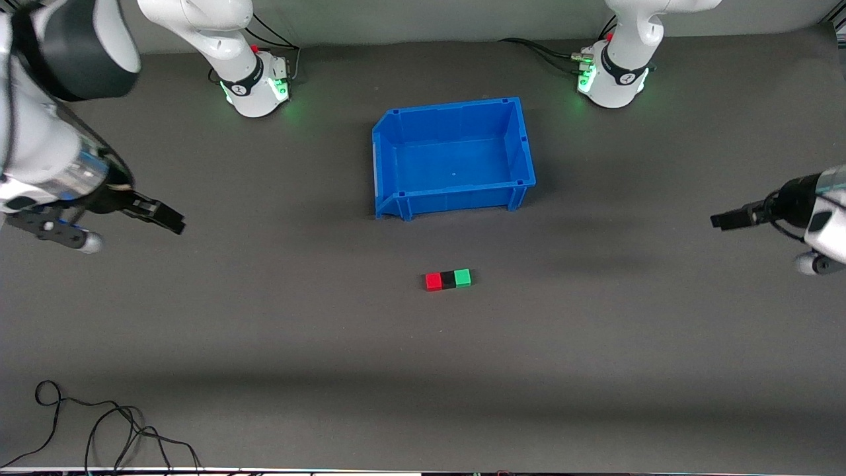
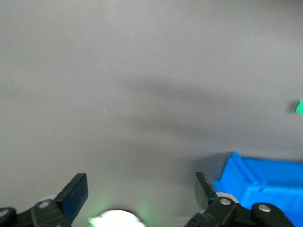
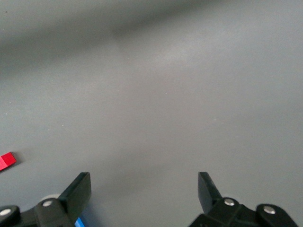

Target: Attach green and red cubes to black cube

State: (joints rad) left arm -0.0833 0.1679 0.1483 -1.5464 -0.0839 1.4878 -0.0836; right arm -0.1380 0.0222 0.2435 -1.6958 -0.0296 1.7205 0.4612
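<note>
A: What have you got in the centre of your front view?

B: You have the blue bin just above the middle of the frame, on the dark table. Nothing shows inside it but its bare blue floor.

A: And the cubes?

B: Lower in the frame than the bin, nearer the front camera, you see three in a row, touching: the red cube toward the right arm's end, the black cube between, the green cube toward the left arm's end. None is in the bin.

A: Where do your grippers stand?

B: Your right gripper hangs at the frame's left edge over bare table, fingers spread wide, holding nothing. Your left gripper hangs at the right edge, likewise spread and empty. Both are well apart from the cubes.

A: Anything else?

B: A loose black cable lies in the lower left corner.
</note>
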